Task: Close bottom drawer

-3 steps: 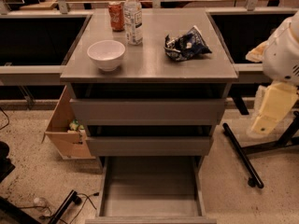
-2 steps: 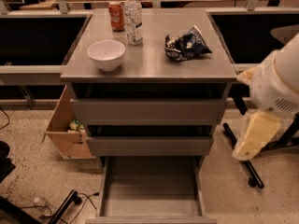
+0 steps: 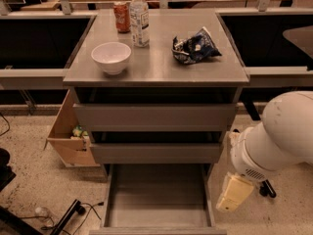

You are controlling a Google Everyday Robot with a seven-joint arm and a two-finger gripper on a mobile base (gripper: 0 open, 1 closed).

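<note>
The bottom drawer (image 3: 157, 196) is pulled far out of the grey cabinet. It is a long shallow grey tray, and its front panel (image 3: 156, 230) lies at the bottom edge of the view. The two wider drawers above it, the top one (image 3: 155, 116) and the middle one (image 3: 156, 152), stand slightly out. My white arm (image 3: 276, 133) reaches in from the right. My gripper (image 3: 234, 194) hangs low at the drawer's right side, close to its right wall.
On the cabinet top (image 3: 156, 67) stand a white bowl (image 3: 111, 57), a plastic bottle (image 3: 139, 17), a red can (image 3: 121, 16) and a dark chip bag (image 3: 195, 47). An open cardboard box (image 3: 68, 131) sits on the floor to the left. Cables (image 3: 66, 217) lie at bottom left.
My arm and gripper have dropped from beside the upper drawers to beside the open bottom drawer and moved left toward it. The drawers have not moved.
</note>
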